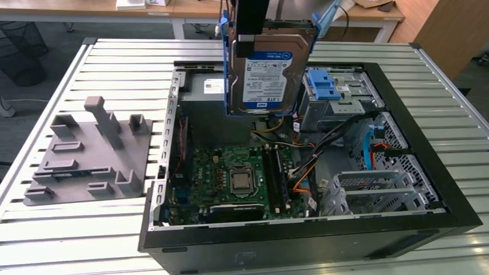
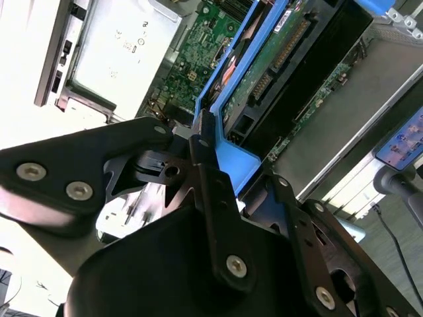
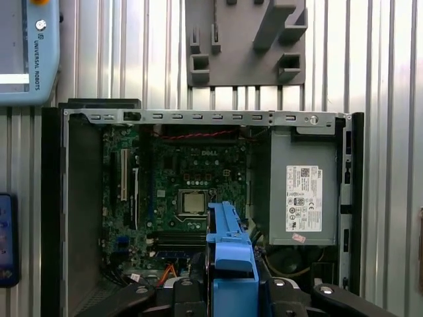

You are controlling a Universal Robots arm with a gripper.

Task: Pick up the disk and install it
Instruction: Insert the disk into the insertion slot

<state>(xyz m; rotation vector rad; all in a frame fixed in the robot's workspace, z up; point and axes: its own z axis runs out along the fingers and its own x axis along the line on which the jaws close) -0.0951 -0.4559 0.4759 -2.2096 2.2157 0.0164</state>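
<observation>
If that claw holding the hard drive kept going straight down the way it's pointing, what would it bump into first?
The gripper carries the disk ahead of it, so the disk's edge would likely land first on the motherboard near its cables, beside the power supply; depth is unclear.

Robotics lab or workshop. Slatted aluminium worktable (image 1: 77, 229) carries opened computer case (image 1: 306, 243), motherboard (image 1: 221, 172) exposed. Exterior view: grey moulded fixture plate (image 1: 84, 154) at case's 9 o'clock, office desks (image 1: 91, 14) at 12 o'clock, wire bin (image 1: 19, 51) at 10 o'clock. First wrist view: teach pendant (image 3: 26, 53) on slats.
</observation>
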